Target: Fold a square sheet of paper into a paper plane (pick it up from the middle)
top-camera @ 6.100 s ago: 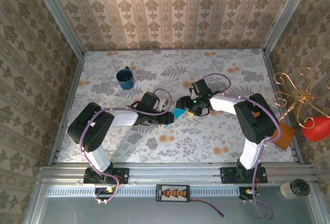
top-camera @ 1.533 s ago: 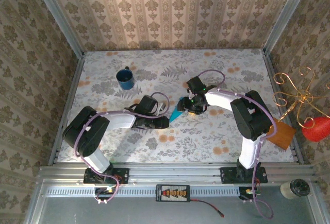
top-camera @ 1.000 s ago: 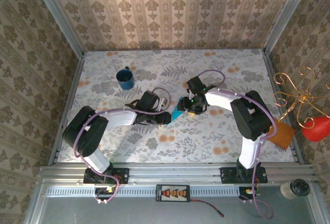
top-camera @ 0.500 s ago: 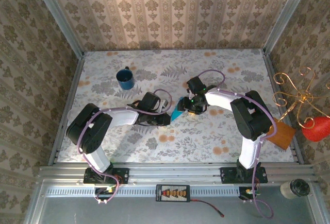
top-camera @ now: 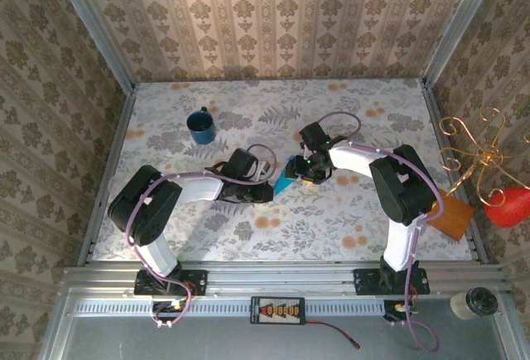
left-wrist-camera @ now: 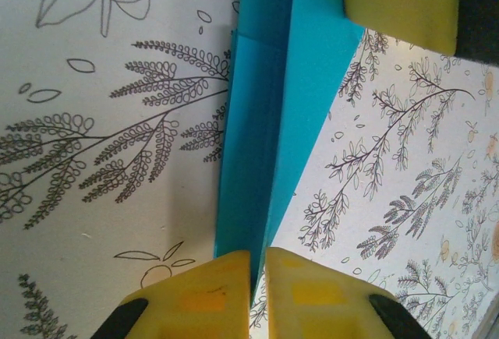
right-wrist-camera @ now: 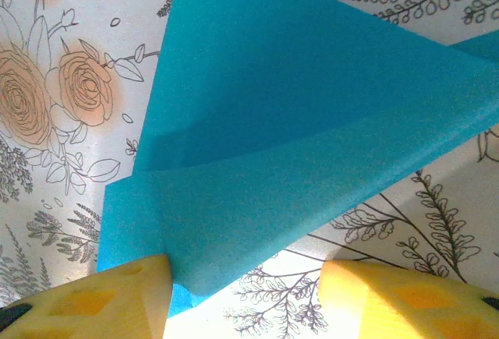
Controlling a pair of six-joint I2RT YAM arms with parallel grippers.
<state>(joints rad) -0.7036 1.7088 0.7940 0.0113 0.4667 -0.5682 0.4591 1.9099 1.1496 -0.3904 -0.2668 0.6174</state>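
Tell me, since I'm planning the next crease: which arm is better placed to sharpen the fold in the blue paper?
Left, likely. The left gripper is pinched on one end of the folded paper, right along its crease. The right gripper stands open over a corner, gripping nothing.

Paper (top-camera: 284, 183) mid-table (top-camera: 348, 236) — between both grippers. Left gripper (top-camera: 267, 193) at paper's near-left end, fingertips close on either side of folded edge. Right gripper (top-camera: 298, 170) at paper's far-right end, one finger at paper corner, other on table beside it. Mug (top-camera: 201, 126) far left, behind left arm, well apart from paper. Board (top-camera: 451, 218) at table's right edge, near side — right of right arm.
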